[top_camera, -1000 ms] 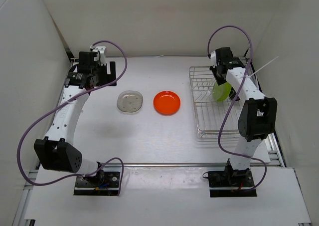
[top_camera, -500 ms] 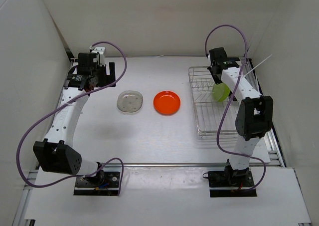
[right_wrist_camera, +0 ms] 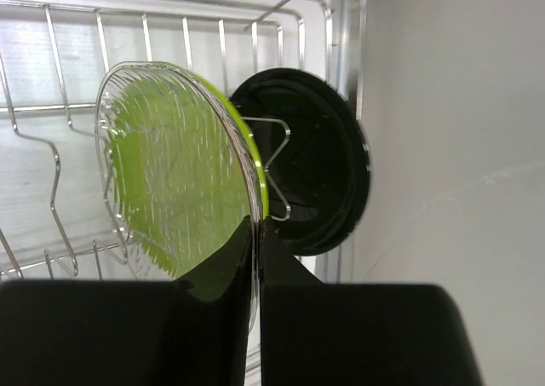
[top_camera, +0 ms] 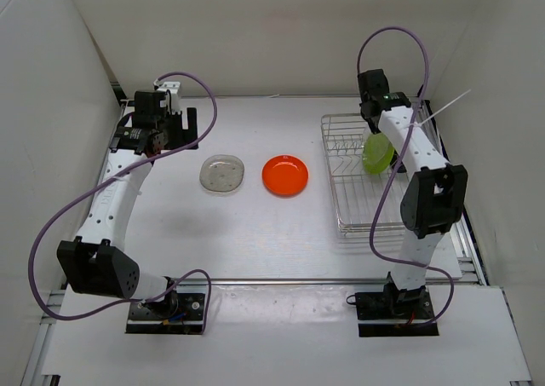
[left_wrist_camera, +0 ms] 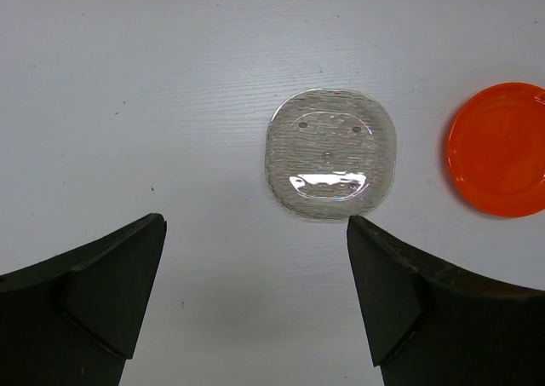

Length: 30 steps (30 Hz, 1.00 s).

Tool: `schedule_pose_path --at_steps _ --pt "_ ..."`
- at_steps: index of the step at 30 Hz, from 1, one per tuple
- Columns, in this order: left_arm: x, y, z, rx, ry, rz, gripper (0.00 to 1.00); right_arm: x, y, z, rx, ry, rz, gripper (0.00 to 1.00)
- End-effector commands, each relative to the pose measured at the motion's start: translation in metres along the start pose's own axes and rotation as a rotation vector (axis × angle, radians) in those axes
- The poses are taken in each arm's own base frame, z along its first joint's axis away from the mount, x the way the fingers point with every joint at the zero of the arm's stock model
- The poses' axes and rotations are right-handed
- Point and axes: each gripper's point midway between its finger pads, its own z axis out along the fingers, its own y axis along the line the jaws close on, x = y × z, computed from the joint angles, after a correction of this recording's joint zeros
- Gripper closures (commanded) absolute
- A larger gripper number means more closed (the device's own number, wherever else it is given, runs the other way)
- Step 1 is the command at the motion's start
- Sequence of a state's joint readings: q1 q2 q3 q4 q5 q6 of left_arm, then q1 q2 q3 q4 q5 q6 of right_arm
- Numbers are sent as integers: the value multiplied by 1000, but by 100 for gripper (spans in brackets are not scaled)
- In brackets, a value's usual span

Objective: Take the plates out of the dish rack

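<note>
Lying flat on table (top_camera: 255,233): clear plate (top_camera: 222,174), orange plate (top_camera: 285,175) at its 3 o'clock, not touching. Farther toward 3, dish rack (top_camera: 351,200). Over its far end, right gripper (right_wrist_camera: 256,258) pinched on rim of upright clear plate; lime green plate (right_wrist_camera: 170,181), then black plate (right_wrist_camera: 319,173) standing behind. At 10 o'clock, left gripper (left_wrist_camera: 255,292) spread wide, empty.

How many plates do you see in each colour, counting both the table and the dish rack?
Orange plate: 1
Clear plate: 2
Lime green plate: 1
Black plate: 1
Total: 5
</note>
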State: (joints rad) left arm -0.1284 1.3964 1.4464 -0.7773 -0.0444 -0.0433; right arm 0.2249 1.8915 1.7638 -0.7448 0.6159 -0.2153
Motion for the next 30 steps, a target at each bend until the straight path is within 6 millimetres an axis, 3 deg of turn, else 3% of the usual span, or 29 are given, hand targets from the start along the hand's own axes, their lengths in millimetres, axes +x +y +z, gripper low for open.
schedule_pose_path --at_steps 1,3,7,8,11,12,14,16,17,18,19,21,25,30 --pt "-10 -8 -7 48 -46 12 1 -28 -45 -42 115 -98 76 100" --pt "-12 -17 -5 100 -44 24 1 -35 -59 -58 134 -132 93 100" --pt "-32 -66 -3 281 -55 78 1 -38 -84 -107 109 -217 139 100" --pt "-51 -78 -13 322 -96 90 1 -41 -83 -117 71 -249 157 100" --pt "-82 -123 -34 477 -168 138 1 -39 -86 -146 6 -318 196 100" --pt "-85 -144 -42 542 -178 163 1 -40 -82 -157 -50 -355 209 100" --pt "-102 -166 -51 608 -219 189 1 -33 -69 -166 -151 -365 188 100" --pt "-104 -195 -60 699 -226 207 1 -28 -49 -182 -304 -404 162 100" --pt "-111 -208 -61 731 -235 194 1 -30 -28 -205 -476 -477 128 100" --pt "-112 -218 -61 756 -229 191 1 -20 -10 -205 -556 -469 97 100" --pt "-106 -238 -54 787 -196 194 1 -24 -3 -213 -603 -511 92 100" --pt "-112 -254 -56 789 -199 162 2 -22 13 -229 -720 -548 79 100" --pt "-102 -299 -55 846 -164 176 2 -23 27 -245 -838 -567 81 100" --pt "-87 -319 -47 869 -118 178 4 -23 36 -256 -919 -583 72 100"
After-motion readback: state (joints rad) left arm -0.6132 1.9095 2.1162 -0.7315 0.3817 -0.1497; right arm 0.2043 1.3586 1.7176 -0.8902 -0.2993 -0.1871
